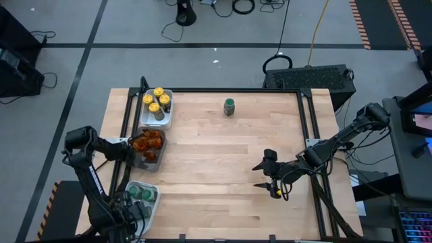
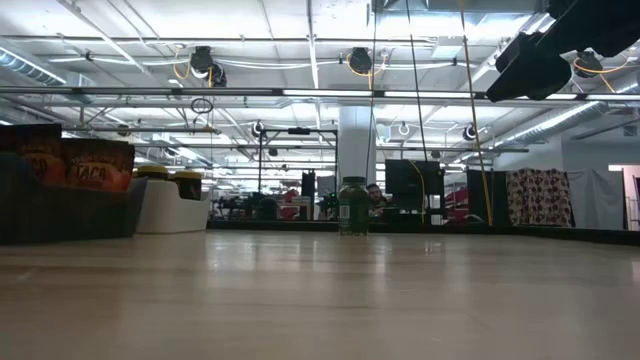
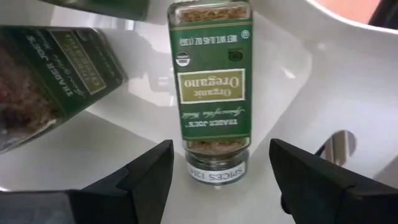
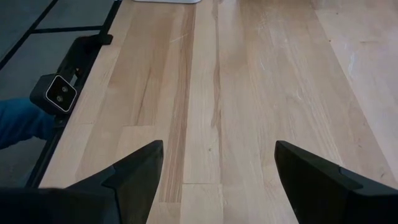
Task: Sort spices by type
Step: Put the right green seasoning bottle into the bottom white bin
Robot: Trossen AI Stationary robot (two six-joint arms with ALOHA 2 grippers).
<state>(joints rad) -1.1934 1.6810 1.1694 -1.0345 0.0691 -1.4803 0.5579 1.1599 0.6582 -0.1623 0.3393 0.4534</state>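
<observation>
Looking straight down, the pale wooden tabletop (image 1: 216, 169) sits in a black frame on a grey floor crossed by dark tape lines and cables. Along its left edge stand three trays: a white tray (image 1: 167, 113) holding four yellow-lidded jars (image 1: 156, 102), a dark grey tray (image 1: 137, 159) piled with orange-brown packets (image 1: 148, 144) (too tangled to count), and a second white tray (image 1: 154, 204) with at least three green-lidded jars (image 1: 142, 194). One lone green-lidded jar (image 1: 230, 106) stands upright near the far edge, well apart from the trays. The left claw (image 1: 138, 212) hangs over the green-jar tray; the right claw (image 1: 264, 174) hovers above bare wood right of centre, fingers spread and empty.

From tabletop height, the lone jar (image 2: 352, 206) stands at mid-picture against a wide hall with ceiling trusses, lamps and hanging cables. At the left, packets (image 2: 98, 163) show in the dark tray, and two yellow lids (image 2: 170, 173) rise behind a white tray.

Through the left wrist camera, an oregano jar (image 3: 211, 81) lies on the white tray floor (image 3: 280, 74) beyond the parted, empty fingers (image 3: 146, 177), another green-labelled jar (image 3: 50, 74) beside it.

Through the right wrist camera, open fingers (image 4: 134, 177) frame bare planks only.
</observation>
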